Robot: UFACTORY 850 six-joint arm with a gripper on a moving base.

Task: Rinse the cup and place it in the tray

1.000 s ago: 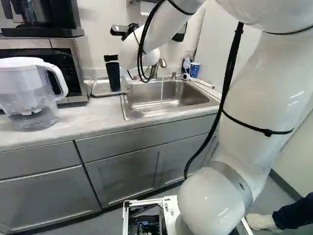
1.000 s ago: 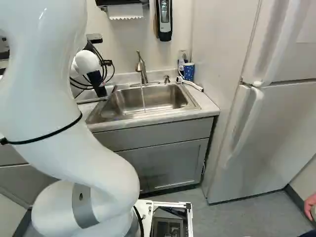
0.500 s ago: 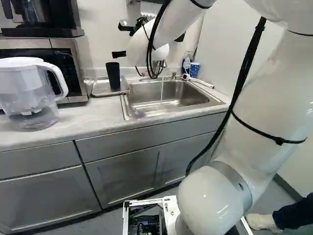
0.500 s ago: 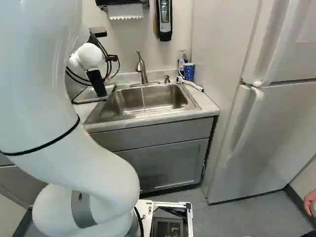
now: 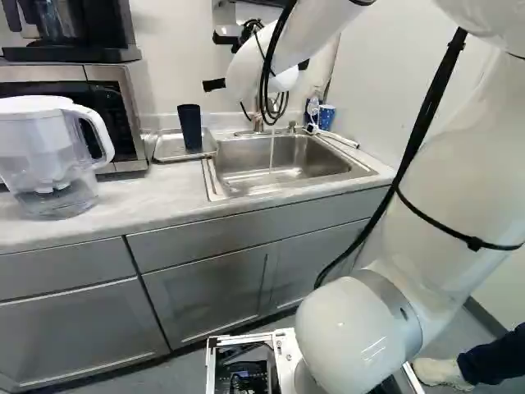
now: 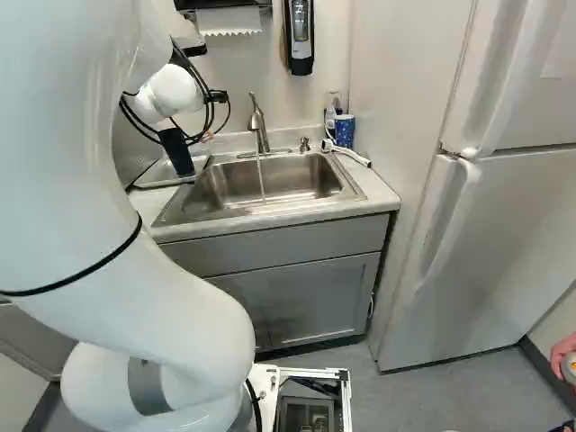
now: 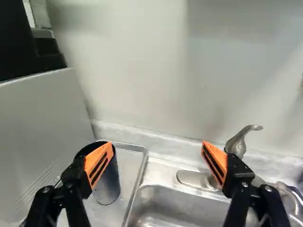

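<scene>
Hand (image 5: 215, 84) is wide for you now, with nothing between its fingers: the wrist view shows the orange pads (image 7: 99, 163) facing each other well apart. In the left base view you find it above the surface (image 5: 123, 205), at 11 o'clock from the view's centre.

Your dark cup (image 5: 189, 127) stands upright in the metal tray (image 5: 168, 156), at about 7 o'clock from the hand in the left base view, and apart from it. Looking along the hand in the wrist view, you see 1 finger partly overlap the cup's rim, while the other crosses in front of the faucet's base.

Next to your tray, at 3 o'clock in the left base view, is the sink (image 5: 312, 156). In the right base view, the faucet (image 6: 258, 128) rises at the sink's 12 o'clock, and a thin stream of water (image 6: 261, 180) runs down from it into the basin.

At 9 o'clock from the tray in the left base view, you have a clear pitcher (image 5: 49, 156) on the surface, and at 10 o'clock a microwave (image 5: 111, 103). A blue patterned cup (image 5: 326, 117) sits at the sink's 2 o'clock. In your right base view, the refrigerator (image 6: 486, 198) stands at 3 o'clock.
</scene>
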